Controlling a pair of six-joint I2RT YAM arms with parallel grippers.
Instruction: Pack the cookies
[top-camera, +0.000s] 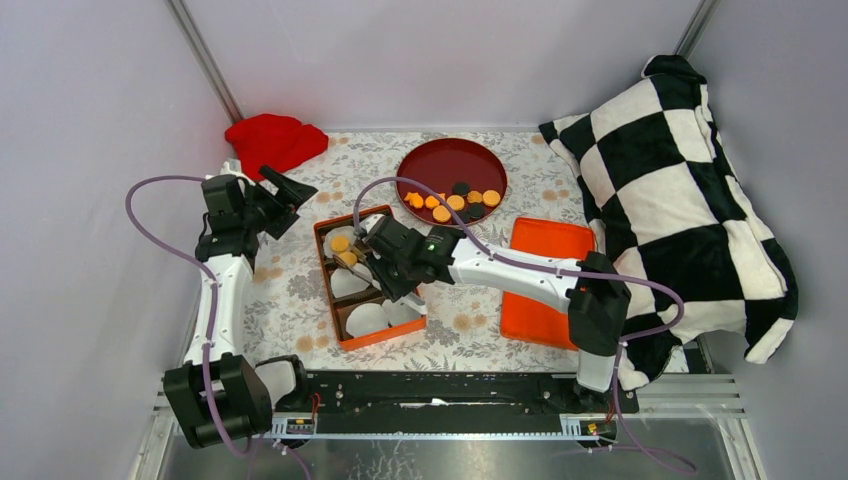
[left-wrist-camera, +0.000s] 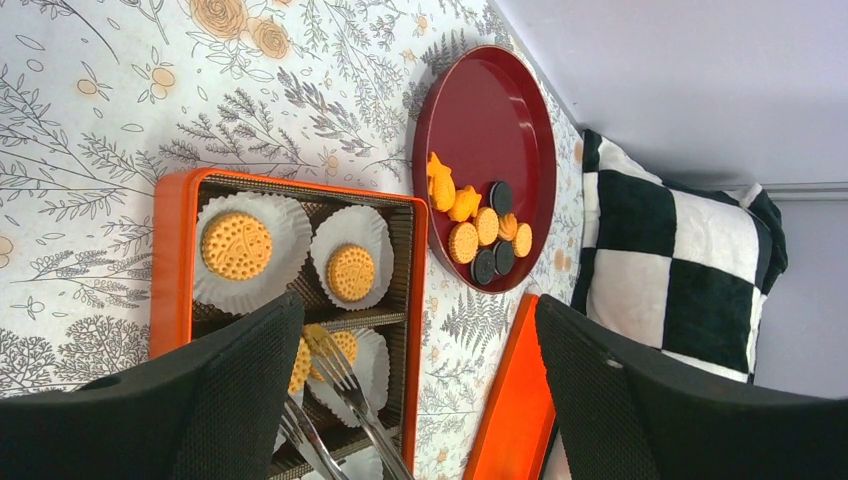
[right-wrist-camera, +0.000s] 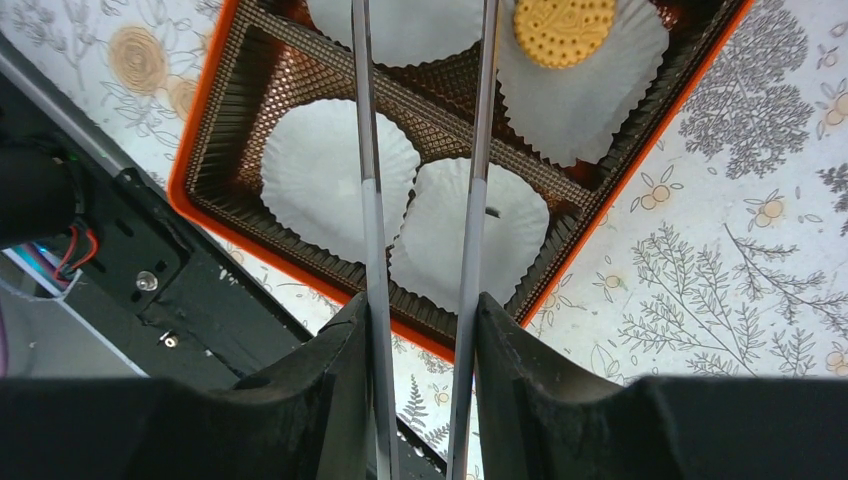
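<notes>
Top view: one red round tray (top-camera: 450, 160) sat at the far side of the table (top-camera: 290, 300). On it lay nine cookies (top-camera: 456, 202), six orange and three black. Nearer and to the left stood one orange box (top-camera: 380, 337), with one orange lid (top-camera: 545, 285) to its right. Two more orange cookies showed at the box's far end. One red cloth (top-camera: 275, 140) lay far left and one checkered pillow (top-camera: 670, 190) far right. The left gripper (top-camera: 298, 200) hung left of the box's far end, spread wide and empty. The right gripper (top-camera: 378, 272) was low over the middle of the box.

Left wrist view: the far compartment held two paper cups (left-wrist-camera: 270, 215), each with one orange cookie. In the middle compartment, the forked tips of one pair of tongs (left-wrist-camera: 345, 385) lay over a third cup. Orange cookie showed on either side of the tines there. I could not tell whether the tips were pinching it. The tray again showed six orange and three black.

Right wrist view: four cups showed. Two empty ones were in the near compartment and two were in the middle one, with a single cookie in one of those. The right gripper was clamped on the tongs. Their two arms ran out parallel and apart, with the tips out of frame. The cookie lay just beside one arm, not between them.
</notes>
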